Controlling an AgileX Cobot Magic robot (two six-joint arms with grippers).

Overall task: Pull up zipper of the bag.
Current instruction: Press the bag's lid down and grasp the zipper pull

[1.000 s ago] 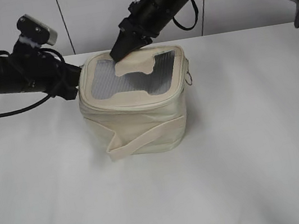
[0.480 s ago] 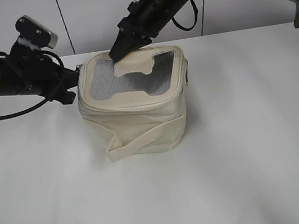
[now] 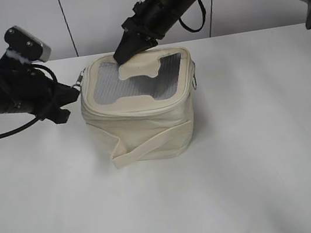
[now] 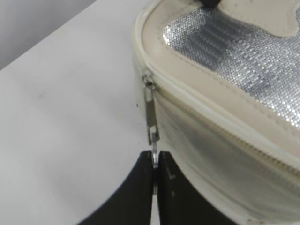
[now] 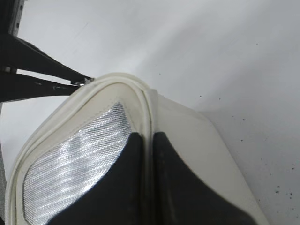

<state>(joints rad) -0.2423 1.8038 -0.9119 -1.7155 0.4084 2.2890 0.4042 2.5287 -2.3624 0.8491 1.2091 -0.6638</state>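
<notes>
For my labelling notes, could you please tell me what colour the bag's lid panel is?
The lid panel is shiny silver-grey mesh with cream trim, shown best in the left wrist view.

One bag stands on one table. Two arms are present, each with one gripper: left gripper, right gripper. The bag carries one grey lid panel, one H-shaped patch and one strap. One zipper runs round the lid edge. Two metal pulls are visible: one at the bag's left corner, one on its right side.
</notes>
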